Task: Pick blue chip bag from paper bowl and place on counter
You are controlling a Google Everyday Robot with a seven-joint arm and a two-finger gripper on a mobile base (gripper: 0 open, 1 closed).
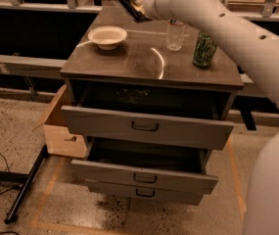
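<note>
The gripper [129, 6] hangs to the right of the paper bowl [107, 36], high above the middle of the counter [144, 65]. Its grip cannot be told, and the blue chip bag cannot be told apart from its dark shape. Right of the bowl stands a clear glass [175, 35], then a green can [204, 49] whose writing is unreadable.

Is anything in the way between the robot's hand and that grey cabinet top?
Nothing visible. The gripper hangs high over the middle of the counter. Bare surface lies just in front, with the paper bowl to one side and a clear container and green can to the other.
</note>
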